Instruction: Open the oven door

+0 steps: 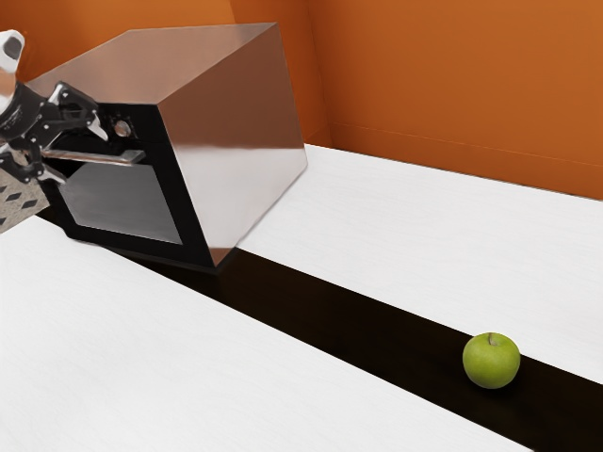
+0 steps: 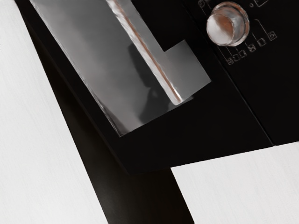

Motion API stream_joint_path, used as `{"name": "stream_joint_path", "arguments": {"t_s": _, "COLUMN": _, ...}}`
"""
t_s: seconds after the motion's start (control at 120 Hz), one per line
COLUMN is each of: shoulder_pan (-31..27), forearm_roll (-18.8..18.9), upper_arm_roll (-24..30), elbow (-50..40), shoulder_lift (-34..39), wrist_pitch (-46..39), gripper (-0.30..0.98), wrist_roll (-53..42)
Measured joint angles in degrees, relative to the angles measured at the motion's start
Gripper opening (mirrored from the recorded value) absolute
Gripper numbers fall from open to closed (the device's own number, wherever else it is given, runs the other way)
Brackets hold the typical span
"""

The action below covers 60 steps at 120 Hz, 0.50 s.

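The gripper (image 1: 81,156) is at the exterior view's left, in front of the oven door (image 1: 188,231). Its two fingers stand wide apart, one higher and one lower, with the bar handle (image 1: 113,157) passing through the gap in that view. Whether either finger touches the bar cannot be told. The door looks closed against the oven (image 1: 221,141). In the wrist view, the handle (image 2: 149,58) crosses the glass window (image 2: 84,51) diagonally, with its bracket end near a round knob (image 2: 228,24).
The box-shaped oven stands on a white counter (image 1: 405,226) with a dark strip (image 1: 311,301) running along it. A green apple (image 1: 491,361) rests on that strip toward the exterior view's right. Orange walls (image 1: 452,85) rise behind.
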<state>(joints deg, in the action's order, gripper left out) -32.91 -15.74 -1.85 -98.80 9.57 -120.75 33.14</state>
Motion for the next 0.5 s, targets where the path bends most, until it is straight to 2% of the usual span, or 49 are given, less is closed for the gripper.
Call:
{"name": "stream_joint_path", "arguments": {"t_s": 0.075, "shoulder_pan": -10.3, "forearm_roll": -2.0, "upper_arm_roll": 7.8, "elbow": 0.4, "shoulder_lift": -1.7, "wrist_pitch": -5.5, "gripper": 0.69, "wrist_roll": 2.5}}
{"name": "stream_joint_path", "arguments": {"t_s": 0.125, "shoulder_pan": -13.3, "forearm_roll": -2.7, "upper_arm_roll": 10.8, "elbow": -0.3, "shoulder_lift": -1.3, "wrist_pitch": -8.4, "gripper": 0.69, "wrist_roll": 4.0}}
{"name": "stream_joint_path", "arguments": {"t_s": 0.225, "shoulder_pan": -15.3, "forearm_roll": -3.5, "upper_arm_roll": 12.4, "elbow": -6.2, "shoulder_lift": 4.0, "wrist_pitch": -13.0, "gripper": 0.68, "wrist_roll": 6.7}}
{"name": "stream_joint_path", "arguments": {"t_s": 0.5, "shoulder_pan": -18.2, "forearm_roll": -4.1, "upper_arm_roll": 12.7, "elbow": -6.7, "shoulder_lift": -0.7, "wrist_pitch": -20.5, "gripper": 0.68, "wrist_roll": 13.5}}
